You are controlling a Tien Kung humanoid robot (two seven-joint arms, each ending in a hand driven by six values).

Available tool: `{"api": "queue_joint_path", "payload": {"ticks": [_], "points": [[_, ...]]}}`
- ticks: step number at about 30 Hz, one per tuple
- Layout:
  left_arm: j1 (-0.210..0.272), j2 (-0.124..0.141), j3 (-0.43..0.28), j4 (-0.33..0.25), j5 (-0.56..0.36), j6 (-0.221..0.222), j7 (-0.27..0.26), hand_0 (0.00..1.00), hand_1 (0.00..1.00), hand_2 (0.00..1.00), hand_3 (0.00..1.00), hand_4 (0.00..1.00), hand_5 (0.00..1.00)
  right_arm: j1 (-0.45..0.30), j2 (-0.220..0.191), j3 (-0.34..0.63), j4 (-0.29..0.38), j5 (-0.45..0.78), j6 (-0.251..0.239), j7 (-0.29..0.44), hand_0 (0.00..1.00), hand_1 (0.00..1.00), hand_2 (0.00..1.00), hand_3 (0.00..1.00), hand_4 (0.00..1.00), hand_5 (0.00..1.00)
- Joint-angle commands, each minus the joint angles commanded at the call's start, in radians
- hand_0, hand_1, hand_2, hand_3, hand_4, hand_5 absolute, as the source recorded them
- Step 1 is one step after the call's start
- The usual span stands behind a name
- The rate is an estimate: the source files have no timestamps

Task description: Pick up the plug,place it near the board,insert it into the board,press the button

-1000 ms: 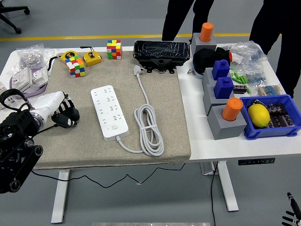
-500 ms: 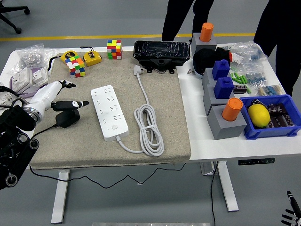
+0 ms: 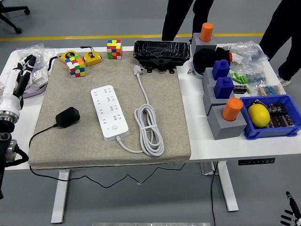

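Left hand [image 3: 16, 77] sits at the desk's [image 3: 202, 141] left edge, fingers loose, holding nothing. We see the black plug [image 3: 67, 117] lying free on the grey mat [image 3: 164, 117], just left of the white power strip [image 3: 109, 112]. Right hand barely visible at bottom-right; grip unreadable.

Grey floor [image 3: 117, 197] with yellow line [image 3: 94, 37]
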Motion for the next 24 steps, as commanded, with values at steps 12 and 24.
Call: {"api": "queue_joint_path", "payload": {"ticks": [12, 24], "points": [[0.089, -0.048, -0.089, -0.082, -0.037, -0.001, -0.014, 0.957, 0.967, 0.914, 0.891, 0.998, 0.998, -0.003, 0.008, -0.014, 0.000, -0.004, 0.006, -0.005, 0.796, 0.737, 0.735, 0.802, 0.998, 0.998], [0.130, -0.101, -0.109, -0.185, 0.060, 0.025, -0.017, 0.853, 0.892, 0.853, 0.831, 0.998, 0.998, -0.044, 0.030, -0.025, 0.000, -0.009, 0.022, -0.004, 0.796, 0.736, 0.734, 0.800, 0.998, 0.998]]}}
